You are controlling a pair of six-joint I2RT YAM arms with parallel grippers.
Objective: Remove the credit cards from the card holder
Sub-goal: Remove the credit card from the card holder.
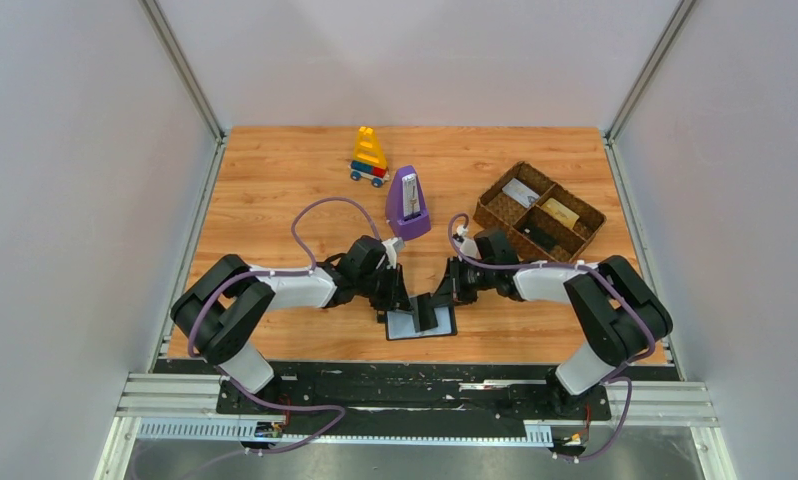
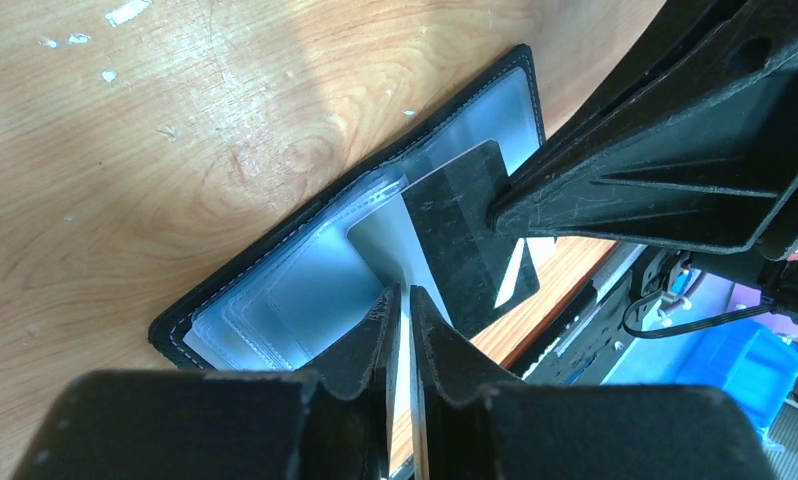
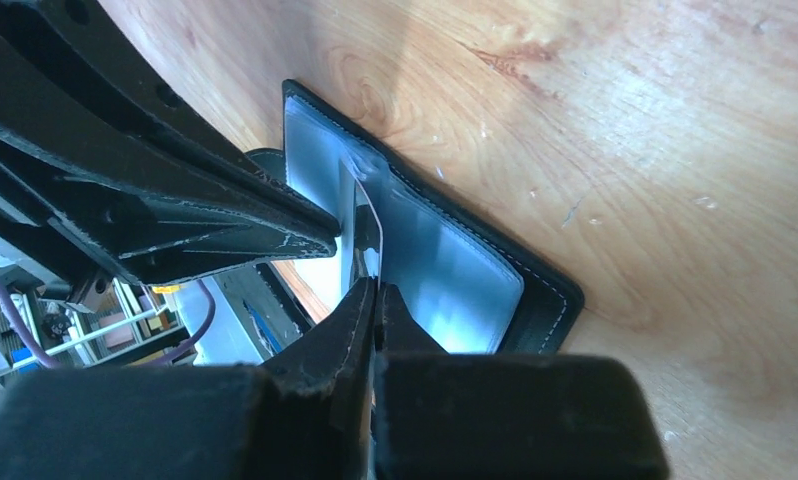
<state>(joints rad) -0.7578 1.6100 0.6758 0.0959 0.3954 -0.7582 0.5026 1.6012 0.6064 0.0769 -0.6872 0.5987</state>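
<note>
The card holder lies open near the table's front edge, its grey-blue panels facing up. My left gripper is slightly open around a thin clear sleeve leaf that stands up from the holder's spine. From the other side, my right gripper is shut on the edge of a black credit card that sticks out of that sleeve. In the top view the left gripper and the right gripper meet tip to tip over the card holder.
A brown woven divided tray with small cards in it stands at the back right. A purple metronome and a toy block car stand at the back centre. The table's front edge runs just in front of the holder.
</note>
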